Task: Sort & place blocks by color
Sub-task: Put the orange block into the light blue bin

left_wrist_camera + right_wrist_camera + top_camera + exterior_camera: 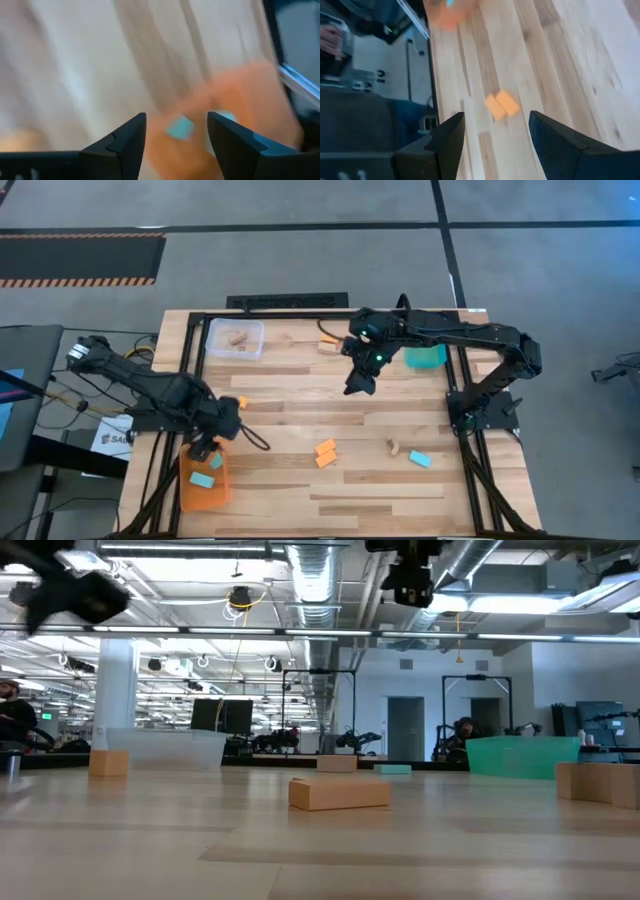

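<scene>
Nearest, at the left corner of the counter [300, 500]: an orange tray [190, 495], holding two light blue blocks [202, 479]. Just above the tray's far end, the left tool [205, 448], released, fingers [125, 145] spread with nothing between them (seen past them in the wrist view: blurred blue pieces on orange). A little farther in, toward the middle: a pair of orange blocks [325, 452] touching each other, then to the right a tan block [394, 446] and, just beside it, a lone light blue block [419, 459]. Farther back on the left, near the left arm, a single orange block [240, 402]. Past mid-counter, the right tool [360, 380], raised well clear of the wood, likewise released and grasping nothing, its wrist view looking down at the orange pair. At the far edge: a clear tray [215, 345] on the left with tan pieces [237, 336] inside, another tan block [327, 348] near the middle, and a teal tray [425, 358] on the right, partly under the right arm.
</scene>
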Controlling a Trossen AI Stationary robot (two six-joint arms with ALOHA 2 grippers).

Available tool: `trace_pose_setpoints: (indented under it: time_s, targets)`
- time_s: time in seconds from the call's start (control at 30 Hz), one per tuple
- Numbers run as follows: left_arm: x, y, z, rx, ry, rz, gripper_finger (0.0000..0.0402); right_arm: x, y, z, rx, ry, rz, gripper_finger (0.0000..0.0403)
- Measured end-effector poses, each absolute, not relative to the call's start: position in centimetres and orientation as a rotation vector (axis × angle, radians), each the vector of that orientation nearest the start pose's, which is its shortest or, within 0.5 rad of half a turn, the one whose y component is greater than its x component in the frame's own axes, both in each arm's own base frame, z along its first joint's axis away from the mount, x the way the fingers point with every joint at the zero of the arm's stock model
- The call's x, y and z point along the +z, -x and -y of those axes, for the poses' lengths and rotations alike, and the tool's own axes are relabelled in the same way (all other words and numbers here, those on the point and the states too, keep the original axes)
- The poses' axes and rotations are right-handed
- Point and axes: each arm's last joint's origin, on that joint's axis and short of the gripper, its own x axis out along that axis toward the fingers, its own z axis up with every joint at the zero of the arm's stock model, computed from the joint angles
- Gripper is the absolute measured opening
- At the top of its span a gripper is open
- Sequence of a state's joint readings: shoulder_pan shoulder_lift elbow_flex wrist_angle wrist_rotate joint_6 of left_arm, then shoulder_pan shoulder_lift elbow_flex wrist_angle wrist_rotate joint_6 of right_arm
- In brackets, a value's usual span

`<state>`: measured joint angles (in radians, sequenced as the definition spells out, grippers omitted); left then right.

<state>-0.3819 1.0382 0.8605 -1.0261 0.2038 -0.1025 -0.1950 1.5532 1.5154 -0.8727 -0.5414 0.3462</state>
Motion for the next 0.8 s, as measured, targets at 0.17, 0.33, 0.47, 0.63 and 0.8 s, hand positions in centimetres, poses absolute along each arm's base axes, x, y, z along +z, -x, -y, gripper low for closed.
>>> trace_pose_setpoints:
  time_s: [0.17,0.33,0.47,0.63,0.8]
  targets:
    - [27.5,-17.3,5.2,-0.328,-0.22,-1.074,0.0197,33.6,-30.8,2.6,0.138,-0.63,-1.067,0.0244]
    - [27.1,-18.3,2.3,-0.228,-0.214,-1.038,0.0197,32.5,-29.9,-0.1,0.108,-0.584,-1.227,0.0244]
    - [27.4,-19.3,0.1,-0.213,-0.166,-0.935,0.0197,32.1,-28.4,-1.7,0.067,-0.552,-1.253,0.0244]
    - [28.5,-20.3,-2.5,-0.181,-0.093,-0.754,0.0197,31.1,-25.4,-2.8,-0.068,-0.592,-1.22,0.0244]
    - [29.8,-21.0,-4.5,-0.131,-0.061,-0.581,0.0197,29.7,-22.1,-3.4,-0.196,-0.655,-1.107,0.0244]
